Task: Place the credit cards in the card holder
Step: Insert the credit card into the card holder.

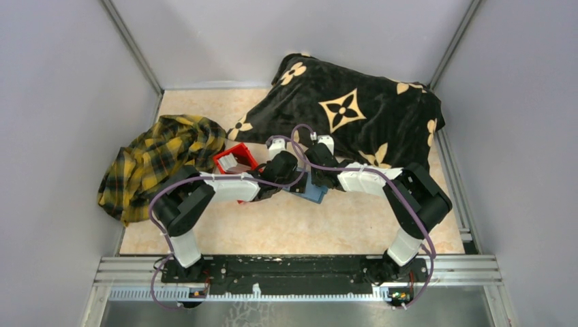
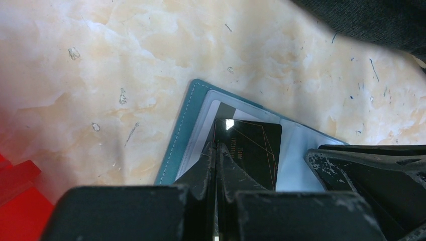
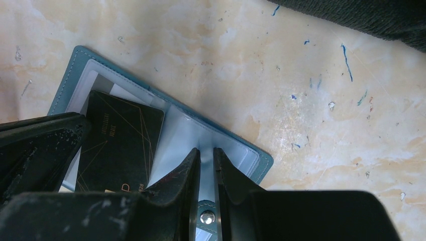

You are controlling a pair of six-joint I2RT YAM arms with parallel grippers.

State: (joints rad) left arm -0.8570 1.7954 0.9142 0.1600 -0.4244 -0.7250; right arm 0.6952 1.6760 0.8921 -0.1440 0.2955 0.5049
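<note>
The teal card holder (image 1: 315, 192) (image 2: 181, 135) (image 3: 253, 161) lies open on the marble tabletop between both arms. A dark credit card (image 2: 256, 145) (image 3: 123, 140) with thin gold lines rests on its left inner side. My left gripper (image 1: 290, 174) (image 2: 217, 145) is shut, and its tips meet at that card's left edge. The card shows face-on, not pinched between the fingers. My right gripper (image 1: 320, 170) (image 3: 206, 149) has its jaws nearly closed on a pale translucent inner leaf of the holder, above the snap strap. More credit cards (image 1: 230, 162) sit in the red bin (image 1: 249, 158).
A yellow plaid cloth (image 1: 157, 160) is heaped at the left. A black blanket (image 1: 347, 112) (image 2: 371, 20) (image 3: 361, 15) with tan flower marks covers the back right. The red bin's corner (image 2: 20, 201) is just left of my left gripper. Grey walls enclose the table.
</note>
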